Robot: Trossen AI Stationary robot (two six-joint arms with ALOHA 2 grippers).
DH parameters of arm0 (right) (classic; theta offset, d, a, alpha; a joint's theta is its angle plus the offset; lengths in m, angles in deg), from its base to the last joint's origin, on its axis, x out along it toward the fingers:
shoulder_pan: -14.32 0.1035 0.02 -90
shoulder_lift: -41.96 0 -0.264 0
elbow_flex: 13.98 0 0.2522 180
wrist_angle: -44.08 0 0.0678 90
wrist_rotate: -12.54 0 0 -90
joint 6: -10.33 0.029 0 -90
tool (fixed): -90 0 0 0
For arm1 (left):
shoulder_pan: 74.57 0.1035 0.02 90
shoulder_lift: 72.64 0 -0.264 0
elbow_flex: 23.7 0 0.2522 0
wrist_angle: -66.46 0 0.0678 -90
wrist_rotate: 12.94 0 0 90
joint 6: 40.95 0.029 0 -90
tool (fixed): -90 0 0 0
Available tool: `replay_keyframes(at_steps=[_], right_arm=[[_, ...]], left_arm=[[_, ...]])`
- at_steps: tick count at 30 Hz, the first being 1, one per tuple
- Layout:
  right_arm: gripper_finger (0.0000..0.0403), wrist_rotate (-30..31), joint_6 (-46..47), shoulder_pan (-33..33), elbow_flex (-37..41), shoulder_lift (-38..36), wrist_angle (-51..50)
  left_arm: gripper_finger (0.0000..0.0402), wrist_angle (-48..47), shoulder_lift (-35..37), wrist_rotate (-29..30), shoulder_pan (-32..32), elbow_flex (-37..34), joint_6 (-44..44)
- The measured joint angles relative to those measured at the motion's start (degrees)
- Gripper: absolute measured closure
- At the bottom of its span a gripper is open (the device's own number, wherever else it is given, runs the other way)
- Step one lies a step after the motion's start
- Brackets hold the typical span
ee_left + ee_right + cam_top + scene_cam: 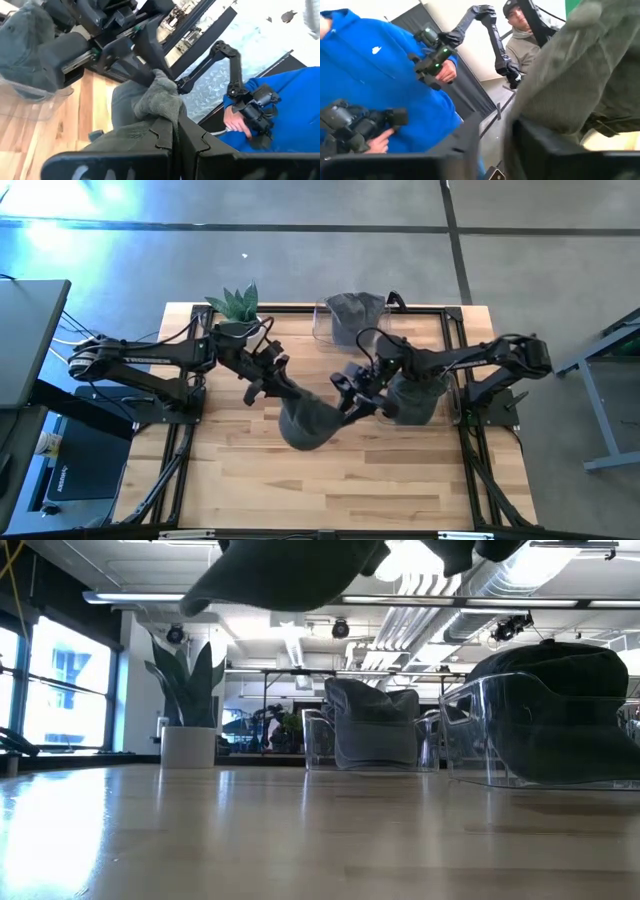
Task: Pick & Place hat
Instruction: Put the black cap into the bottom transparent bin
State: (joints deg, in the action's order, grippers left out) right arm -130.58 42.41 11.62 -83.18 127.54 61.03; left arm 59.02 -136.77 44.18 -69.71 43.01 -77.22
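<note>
My left claw [285,390] pinches and my right claw [350,392] is closing on the grey hat [308,422], lifted above the table [300,480].

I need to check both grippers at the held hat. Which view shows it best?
The high view: the hat hangs between the left gripper and right gripper. Low view shows only its underside; wrist views show fabric close up.

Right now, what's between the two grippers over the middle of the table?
The grey hat hangs between them, held off the table: the left gripper grips an edge and the right gripper is closing on another. The high view shows it.
</note>
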Motion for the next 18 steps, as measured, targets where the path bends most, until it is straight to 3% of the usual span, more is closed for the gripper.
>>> replay_keyframes(at_steps=[2, 4, 10, 13, 18], right_arm=[[0.0354, 1.34, -1.70, 0.88, 0.00, -0.84, -0.60], [0.0389, 3.46, -3.55, 1.60, 0.00, -2.20, -2.18], [0.0393, 11.00, -5.34, 1.74, 0.00, -8.71, -13.31], [0.0395, 13.63, -6.91, 1.57, 0.00, -12.26, -18.06], [0.0399, 14.42, -5.66, 2.12, 0.00, -14.65, -21.13]], left_arm=[[0.0401, 0.33, 0.38, 0.04, 0.00, 0.01, 0.01], [0.0401, 0.64, 0.35, 0.23, 0.00, 0.02, -0.42], [0.0384, 9.53, 0.05, 0.39, -0.33, 0.02, -2.60], [0.0340, 14.37, -2.35, 0.40, -0.74, 0.13, -2.58], [0.0224, 20.26, -8.22, 1.59, -0.74, 0.09, -1.05]])
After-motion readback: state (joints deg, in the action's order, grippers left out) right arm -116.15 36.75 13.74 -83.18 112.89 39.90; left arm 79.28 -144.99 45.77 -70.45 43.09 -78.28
